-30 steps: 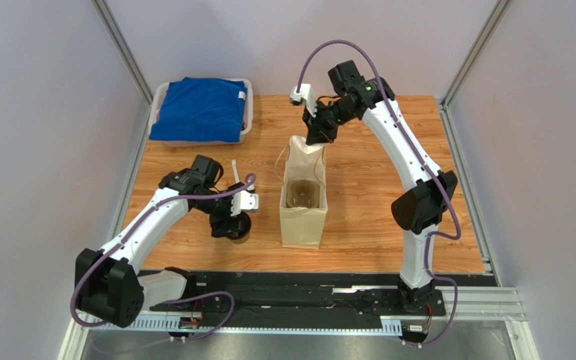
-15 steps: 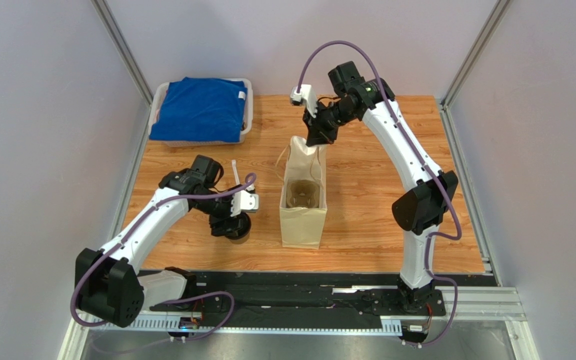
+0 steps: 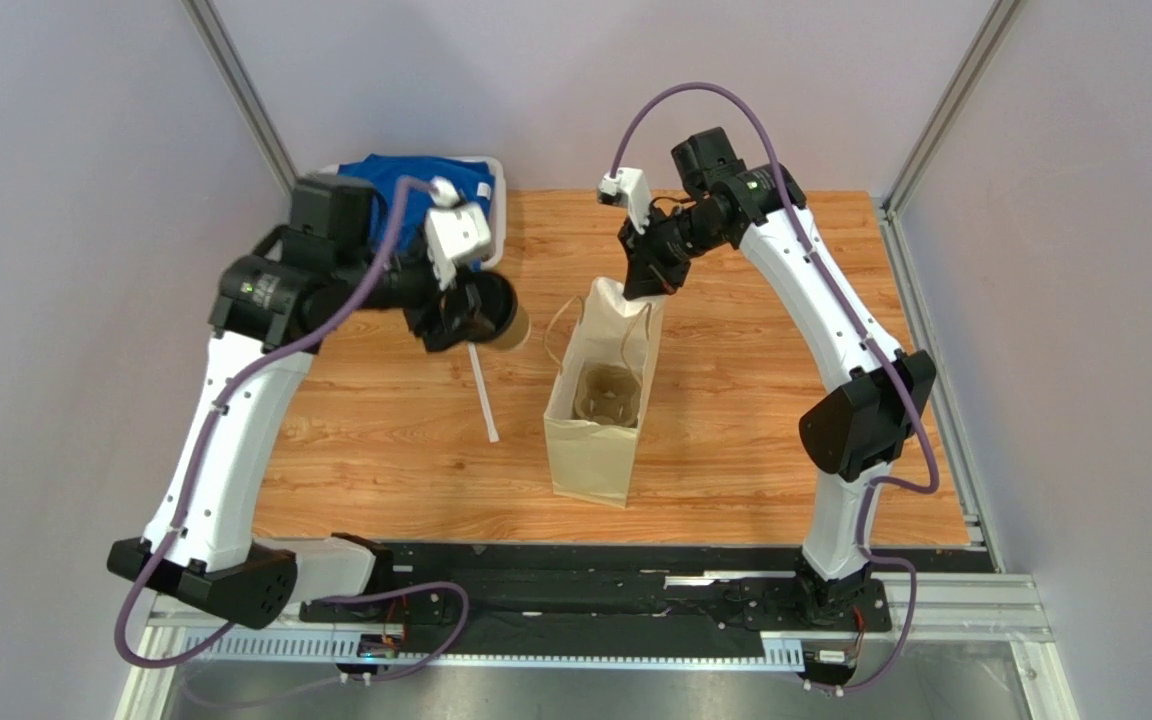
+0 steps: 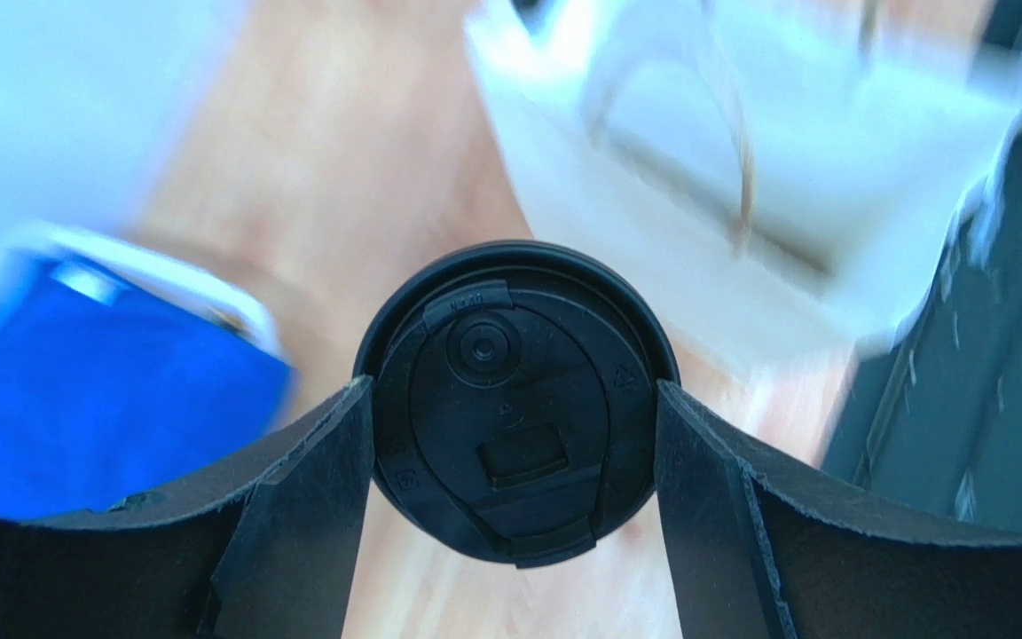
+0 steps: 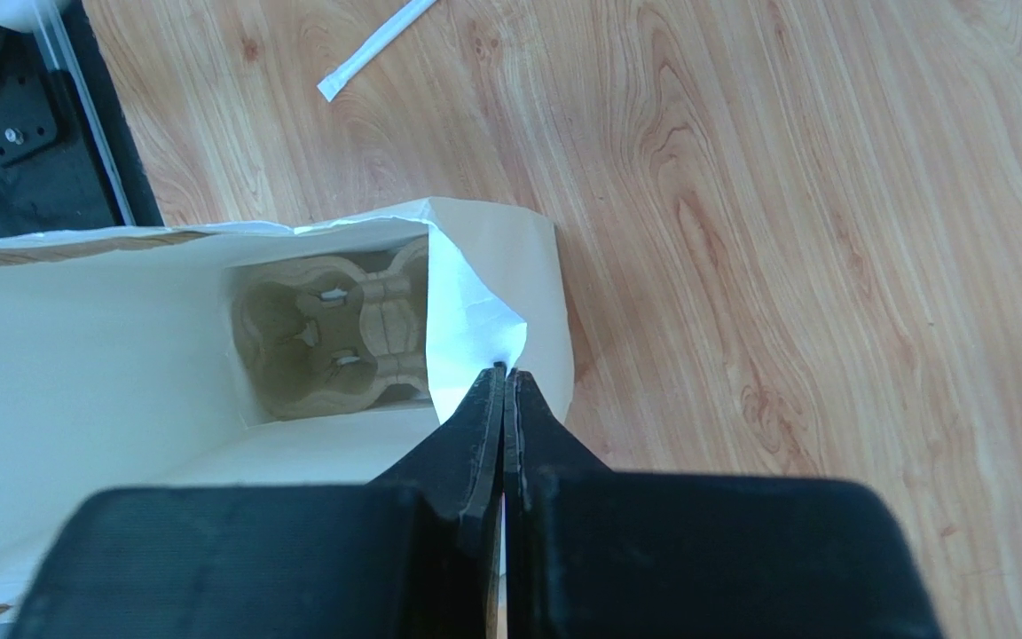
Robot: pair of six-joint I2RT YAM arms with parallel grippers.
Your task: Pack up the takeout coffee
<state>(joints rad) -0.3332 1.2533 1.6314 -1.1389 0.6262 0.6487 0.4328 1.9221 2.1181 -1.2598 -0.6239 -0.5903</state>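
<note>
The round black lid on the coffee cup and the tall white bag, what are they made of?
The round black lid looks like moulded plastic: it is smooth and slightly shiny, with crisp raised ridges and a pressed-in recess. The tall white bag looks like matte paper: it is thin, with sharp folds and creases at its rim.

The small brown takeout coffee, black-lidded, is held in the air by the left pincer.

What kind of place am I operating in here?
Probably a lab test cell, not a café: plain grey partition walls, a wooden tabletop, and a black mounting rail along its near edge.
</note>
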